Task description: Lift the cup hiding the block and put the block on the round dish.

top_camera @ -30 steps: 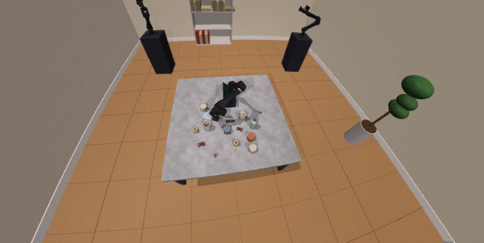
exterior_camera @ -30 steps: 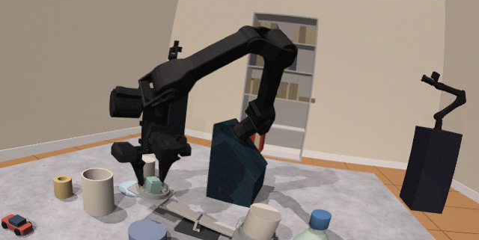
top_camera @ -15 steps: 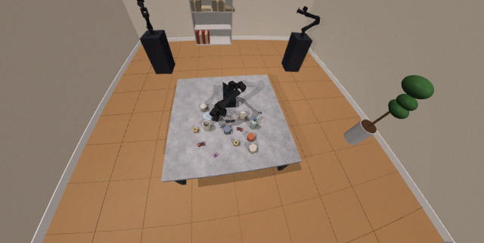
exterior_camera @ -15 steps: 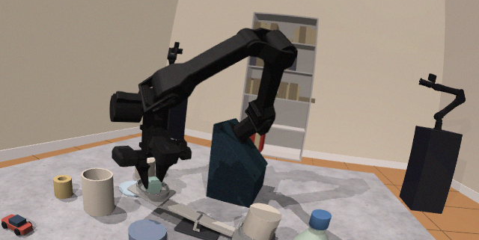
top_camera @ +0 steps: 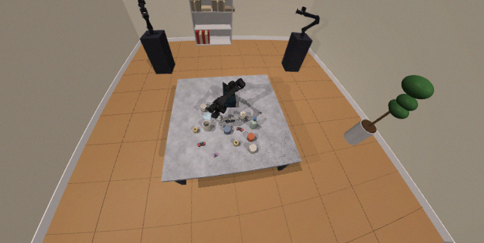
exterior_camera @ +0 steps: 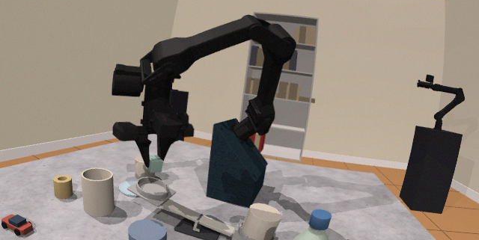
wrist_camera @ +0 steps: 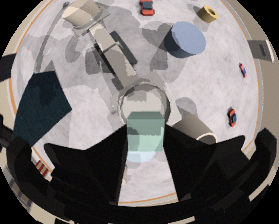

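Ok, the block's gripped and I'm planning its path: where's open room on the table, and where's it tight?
Bare patches: the table's near-left corner, in front of the red toy car; the right strip beyond the bottle. Crowded: around the balance, where the gripper holds the block beside the dish and cup.
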Tool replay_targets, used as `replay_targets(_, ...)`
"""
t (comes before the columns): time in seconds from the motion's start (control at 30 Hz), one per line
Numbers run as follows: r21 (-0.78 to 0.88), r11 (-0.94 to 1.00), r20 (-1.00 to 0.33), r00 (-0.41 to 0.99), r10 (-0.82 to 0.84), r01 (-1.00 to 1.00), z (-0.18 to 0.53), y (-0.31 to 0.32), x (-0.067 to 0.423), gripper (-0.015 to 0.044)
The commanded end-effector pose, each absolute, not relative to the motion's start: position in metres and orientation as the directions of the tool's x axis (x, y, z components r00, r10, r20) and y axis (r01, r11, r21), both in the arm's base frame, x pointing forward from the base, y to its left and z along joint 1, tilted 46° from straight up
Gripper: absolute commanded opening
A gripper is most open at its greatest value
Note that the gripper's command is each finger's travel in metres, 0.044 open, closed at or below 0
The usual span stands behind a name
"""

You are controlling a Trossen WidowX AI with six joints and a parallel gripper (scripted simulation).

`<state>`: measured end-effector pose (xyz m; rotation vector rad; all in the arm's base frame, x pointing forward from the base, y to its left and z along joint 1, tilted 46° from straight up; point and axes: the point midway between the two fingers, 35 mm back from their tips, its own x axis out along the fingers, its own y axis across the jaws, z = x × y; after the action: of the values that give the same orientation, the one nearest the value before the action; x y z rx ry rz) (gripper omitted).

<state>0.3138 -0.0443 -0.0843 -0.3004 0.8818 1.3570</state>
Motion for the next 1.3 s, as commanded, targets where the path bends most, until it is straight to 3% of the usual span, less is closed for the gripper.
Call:
replay_targets(0.0,0.270,0.237,-0.706,-0.024,0.708,-0.933,-0.060,-0.069,0.317,0.0000)
replay_targets(0.2,0.270,0.237,-0.706,-0.025,0.708,-0.933,-0.059,-0.074,0.316,0.0000)
replay_targets(1.27,0.268,0.240,-0.712,-0.024,0.702,-0.933,-0.201,-0.099,0.253,0.0000)
